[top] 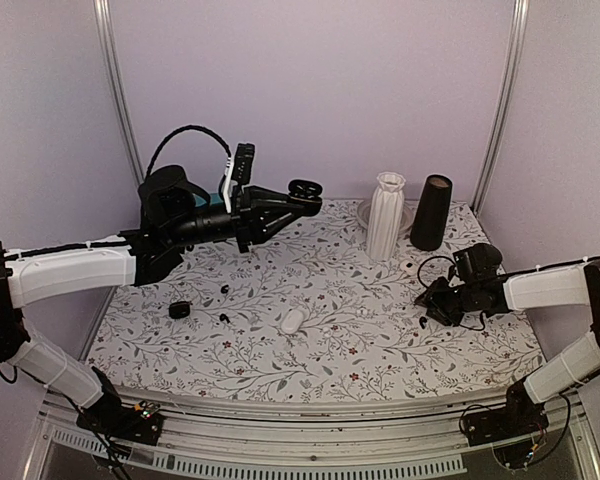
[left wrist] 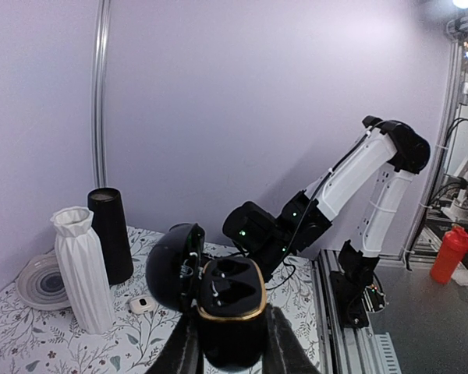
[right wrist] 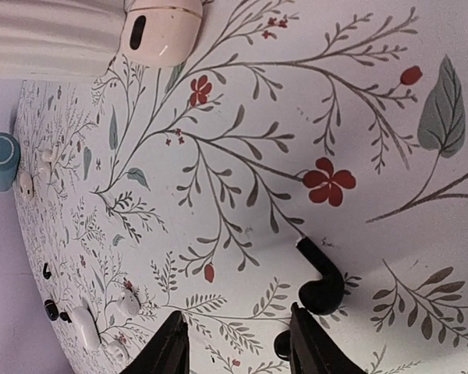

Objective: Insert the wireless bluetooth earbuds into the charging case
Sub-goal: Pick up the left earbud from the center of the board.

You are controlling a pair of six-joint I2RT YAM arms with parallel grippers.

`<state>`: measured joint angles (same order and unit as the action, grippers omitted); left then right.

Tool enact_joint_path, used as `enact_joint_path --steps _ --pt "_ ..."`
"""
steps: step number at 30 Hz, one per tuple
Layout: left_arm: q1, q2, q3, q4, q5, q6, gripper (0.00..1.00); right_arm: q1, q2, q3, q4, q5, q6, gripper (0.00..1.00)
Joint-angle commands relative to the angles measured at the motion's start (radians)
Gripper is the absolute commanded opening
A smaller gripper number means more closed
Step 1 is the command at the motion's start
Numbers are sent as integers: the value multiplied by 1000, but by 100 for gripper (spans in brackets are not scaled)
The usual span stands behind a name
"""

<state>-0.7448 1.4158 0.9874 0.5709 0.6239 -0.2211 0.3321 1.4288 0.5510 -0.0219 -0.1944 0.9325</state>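
Left hand (left wrist: 228, 354) grips the open black charging case (left wrist: 232, 300).

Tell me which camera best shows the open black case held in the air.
The left wrist view: the black charging case fills the centre, its lid open and gold rim plain. The top view shows it small and far off. The right wrist view misses it.

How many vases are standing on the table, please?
2. A white ribbed vase stands upright at the far right; a black tapered vase stands just to its right. None appears hidden.
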Motion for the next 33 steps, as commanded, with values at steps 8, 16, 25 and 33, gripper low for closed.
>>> enact_joint_path --steps 8,16,25,33 --pt "15 -1 6 34 3 -15 0 16 -14 55 -135 59 -130 44" --pt "15 5 12 38 11 -18 0 45 5 65 -178 107 -157 44" --pt "15 -1 9 36 16 -24 0 46 43 90 -170 113 -170 46" --pt "16 -13 1 32 9 -20 0 94 91 135 -196 108 -198 44"
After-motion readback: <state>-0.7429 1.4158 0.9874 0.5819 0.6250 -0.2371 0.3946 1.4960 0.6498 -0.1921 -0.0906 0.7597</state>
